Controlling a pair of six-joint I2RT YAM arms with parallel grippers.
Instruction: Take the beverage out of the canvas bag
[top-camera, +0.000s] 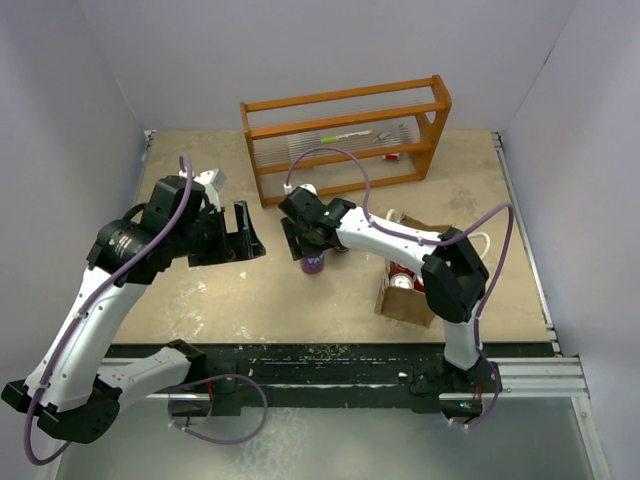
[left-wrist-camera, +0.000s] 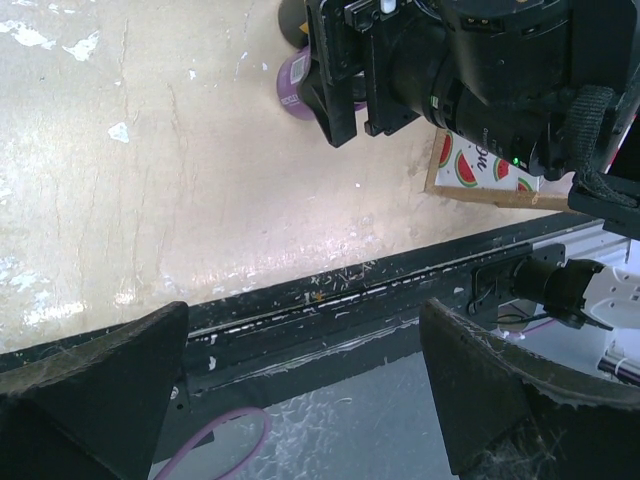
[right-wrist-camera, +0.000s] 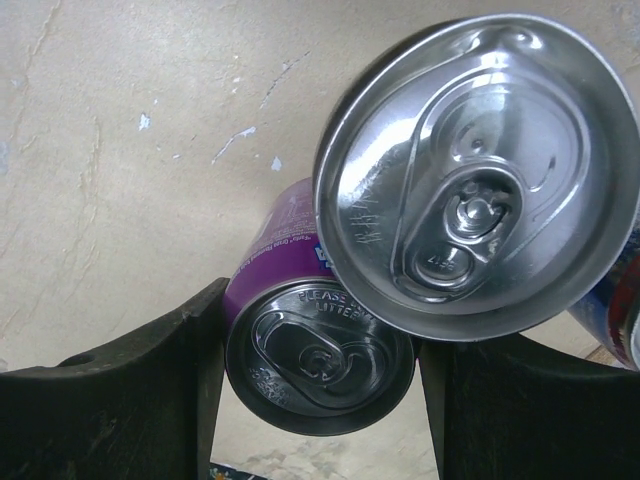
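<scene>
The tan canvas bag (top-camera: 404, 302) stands at the right front with white handles; a red-and-white can (top-camera: 402, 276) shows inside it. Its edge also shows in the left wrist view (left-wrist-camera: 497, 198). My right gripper (top-camera: 313, 246) is left of the bag, over the table, shut on a purple beverage can (right-wrist-camera: 320, 355) that stands upright between its fingers. The can also shows in the top view (top-camera: 313, 264) and the left wrist view (left-wrist-camera: 294, 86). A second can with a silver top (right-wrist-camera: 480, 170) stands right beside it. My left gripper (top-camera: 238, 236) is open and empty, left of the cans.
An orange wooden rack (top-camera: 345, 135) stands at the back with small items on its shelf. The table's black front rail (left-wrist-camera: 330, 300) runs below my left gripper. Another can's blue-and-red side (right-wrist-camera: 615, 310) shows at the right edge of the right wrist view.
</scene>
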